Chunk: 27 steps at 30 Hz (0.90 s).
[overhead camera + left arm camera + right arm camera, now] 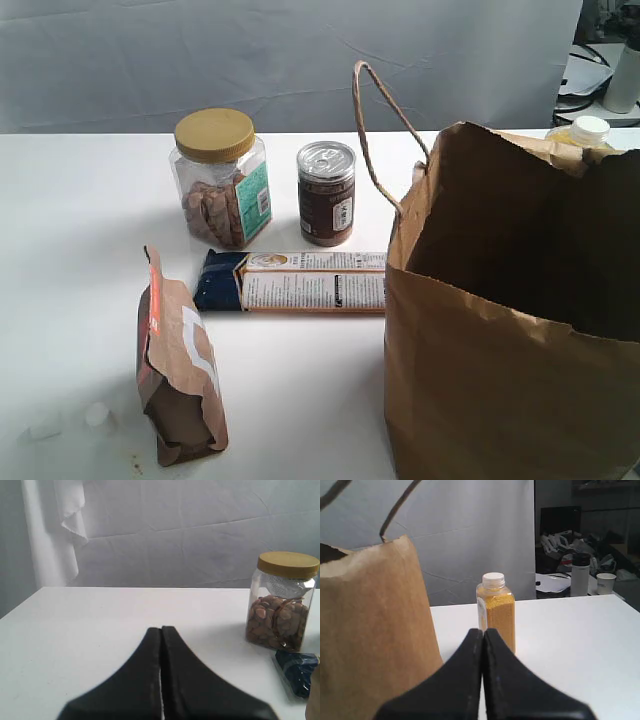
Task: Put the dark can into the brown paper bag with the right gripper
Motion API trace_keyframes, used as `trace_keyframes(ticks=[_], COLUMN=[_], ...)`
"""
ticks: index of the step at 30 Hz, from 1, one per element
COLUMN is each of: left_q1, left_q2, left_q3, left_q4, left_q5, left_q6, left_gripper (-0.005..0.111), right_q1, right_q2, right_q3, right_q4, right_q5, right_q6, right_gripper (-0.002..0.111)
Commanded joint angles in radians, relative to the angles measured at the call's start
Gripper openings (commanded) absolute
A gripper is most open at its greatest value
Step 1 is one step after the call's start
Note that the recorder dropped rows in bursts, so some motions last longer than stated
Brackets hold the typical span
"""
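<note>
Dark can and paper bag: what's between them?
Just bare white table between the dark can and the paper bag, with the bag's cord handle looping above, in the exterior view.

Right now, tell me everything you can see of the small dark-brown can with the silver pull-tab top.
The small dark-brown cylindrical can stands upright on the white table. Its silver metal pull-tab top is closed, and a white label patch faces the camera. It sits between the clear yellow-lidded jar and the large brown paper bag, touching neither, just behind a flat-lying carton.
</note>
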Motion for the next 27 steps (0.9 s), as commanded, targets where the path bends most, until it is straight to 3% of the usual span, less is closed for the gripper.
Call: trace_keyframes(ticks=[1,6,14,16,20,22,27], left_q1=[-0.006,-0.006,-0.006,-0.006,-0.006,-0.006,-0.006], left_q2=[-0.003,-0.003,-0.003,-0.003,-0.003,-0.003,-0.003], left_q3=[0.004,0.004,0.004,0.004,0.004,0.004,0.004], left_q4=[0.003,0.003,0.003,0.003,0.003,0.003,0.003], left_q5=[-0.007,-0.007,-0.007,-0.007,-0.007,-0.007,-0.007], left_q6=[-0.004,-0.004,-0.004,-0.004,-0.004,-0.004,-0.004], left_gripper=[0.000,0.000,0.000,0.000,0.000,0.000,0.000], right_q1=[-0.005,-0.005,-0.005,-0.005,-0.001,0.048,0.273], right_q2=[-0.004,-0.004,-0.004,0.021,0.396,0.589,1.087], right_q3=[0.004,0.004,-0.071,-0.202,-0.497,-0.693,-1.212], right_q4=[0.007,0.014,0.148,0.160,0.158,0.141,-0.075], right_q5=[-0.016,-0.031,-0.213,-0.200,-0.019,0.095,0.320], right_q6=[-0.003,0.008,0.012,0.012,-0.021,-0.087,-0.011], right_gripper=[0.000,0.000,0.000,0.000,0.000,0.000,0.000])
